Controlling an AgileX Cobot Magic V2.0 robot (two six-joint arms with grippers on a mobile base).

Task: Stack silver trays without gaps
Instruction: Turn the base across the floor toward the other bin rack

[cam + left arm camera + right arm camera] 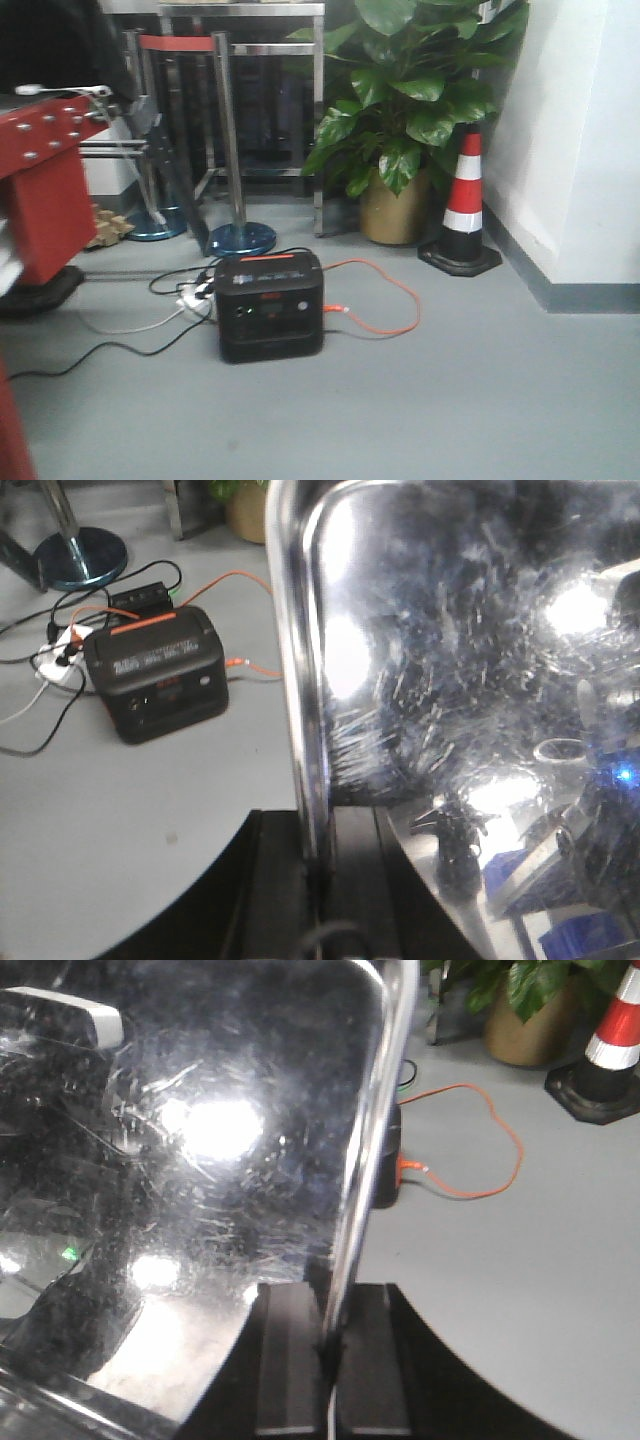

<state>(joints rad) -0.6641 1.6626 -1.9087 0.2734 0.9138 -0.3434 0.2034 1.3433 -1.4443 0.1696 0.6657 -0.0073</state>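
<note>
Though unreadable, lettering point(150, 664) beyond silver tray point(450, 680)

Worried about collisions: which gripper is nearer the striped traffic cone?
Right. The right gripper clamps the tray rim facing the cone; the left gripper clamps the opposite rim, farther off.

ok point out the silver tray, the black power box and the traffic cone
silver tray point(450, 650), left wrist view, on its shiny scratched bottom
black power box point(270, 315), front view, on its front face
traffic cone point(464, 195), front view, on its middle red band
</note>
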